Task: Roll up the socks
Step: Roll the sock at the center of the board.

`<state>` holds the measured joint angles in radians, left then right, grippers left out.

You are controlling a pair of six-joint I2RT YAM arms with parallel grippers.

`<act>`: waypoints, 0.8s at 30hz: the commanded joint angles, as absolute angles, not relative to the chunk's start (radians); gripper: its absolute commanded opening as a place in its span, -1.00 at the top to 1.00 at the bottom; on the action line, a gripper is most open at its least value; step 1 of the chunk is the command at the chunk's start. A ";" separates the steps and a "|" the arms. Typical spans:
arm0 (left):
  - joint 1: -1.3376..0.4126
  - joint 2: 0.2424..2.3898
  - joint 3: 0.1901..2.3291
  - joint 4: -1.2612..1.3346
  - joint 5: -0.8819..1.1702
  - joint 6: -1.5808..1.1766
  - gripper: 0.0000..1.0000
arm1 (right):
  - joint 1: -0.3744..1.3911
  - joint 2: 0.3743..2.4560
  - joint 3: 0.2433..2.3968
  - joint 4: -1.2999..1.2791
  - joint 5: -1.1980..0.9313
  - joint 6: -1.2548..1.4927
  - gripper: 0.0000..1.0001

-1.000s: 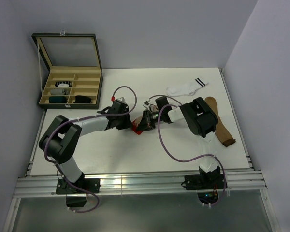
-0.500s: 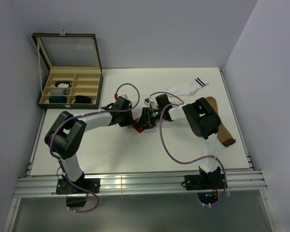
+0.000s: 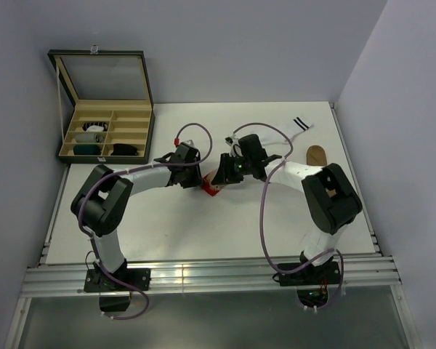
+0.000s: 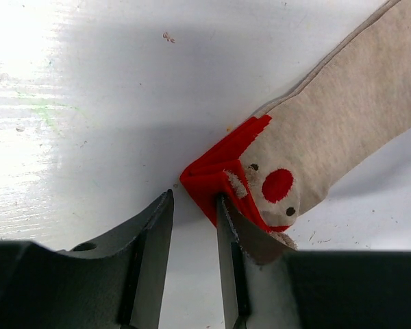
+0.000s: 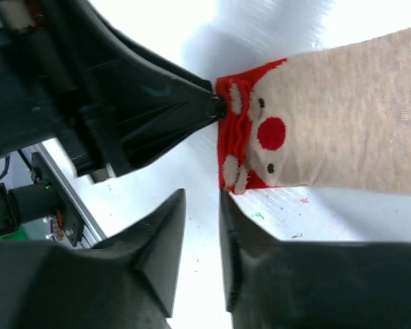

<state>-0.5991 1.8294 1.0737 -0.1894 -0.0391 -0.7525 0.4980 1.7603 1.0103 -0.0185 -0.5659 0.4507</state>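
At the middle of the table lies the beige sock. Its red cuff is bunched into a first small fold, and the leg stretches away flat from the left gripper.

That gripper is partly open. One finger rests against the edge of the fold, bare table shows between the jaws, and it has nothing clamped. The right gripper hovers just short of the cuff from the other side, with its jaws a narrow gap apart and also empty.

To roll well, I'd judge you should:
- take the whole width of the fold, not one corner;
- turn it over toward the toe in short, even laps;
- use your other gripper to pin the leg so the fabric stays taut and the roll does not skew.

Since a second ago, your right arm has swung its elbow out toward 3 o'clock. It now covers most of the brown sock at 2 o'clock. Your left gripper has crept closer to the cuff. The box at 10 o'clock is unchanged.
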 commanded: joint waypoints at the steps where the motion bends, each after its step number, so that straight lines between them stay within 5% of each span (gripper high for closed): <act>1: -0.601 1.887 1.068 -0.281 -0.078 -0.721 0.25 | 0.506 1.713 0.985 -0.002 -0.540 0.437 0.36; 16: -0.601 1.887 1.074 -0.284 -0.083 -0.719 0.26 | 0.488 1.911 0.888 0.403 -0.698 0.643 0.66; 24: -0.601 1.887 1.078 -0.285 -0.086 -0.718 0.26 | 0.440 1.873 0.822 0.348 -0.663 0.618 0.67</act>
